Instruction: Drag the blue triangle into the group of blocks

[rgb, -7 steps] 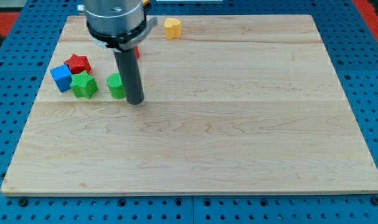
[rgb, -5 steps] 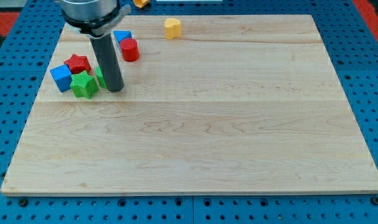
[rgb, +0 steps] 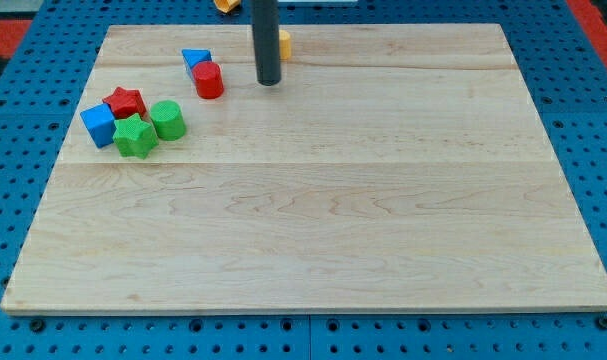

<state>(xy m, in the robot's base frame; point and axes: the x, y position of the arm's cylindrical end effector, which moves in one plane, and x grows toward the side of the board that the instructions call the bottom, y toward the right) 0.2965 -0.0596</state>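
Note:
The blue triangle (rgb: pixel 195 60) lies near the view's top left, touching the red cylinder (rgb: pixel 208 80) just below and right of it. The group sits further left: a blue cube (rgb: pixel 98 125), a red star (rgb: pixel 125 101), a green star (rgb: pixel 135 136) and a green cylinder (rgb: pixel 168 119), packed close together. My tip (rgb: pixel 269 81) rests on the board to the right of the red cylinder and the blue triangle, apart from both. The rod partly hides a yellow block (rgb: pixel 283 43).
The wooden board (rgb: pixel 323 200) lies on a blue pegboard. An orange block (rgb: pixel 224 5) lies beyond the board's top edge, cut off by the frame.
My tip has left the green cylinder, which now sits against the group, and has moved up and right to a spot right of the red cylinder.

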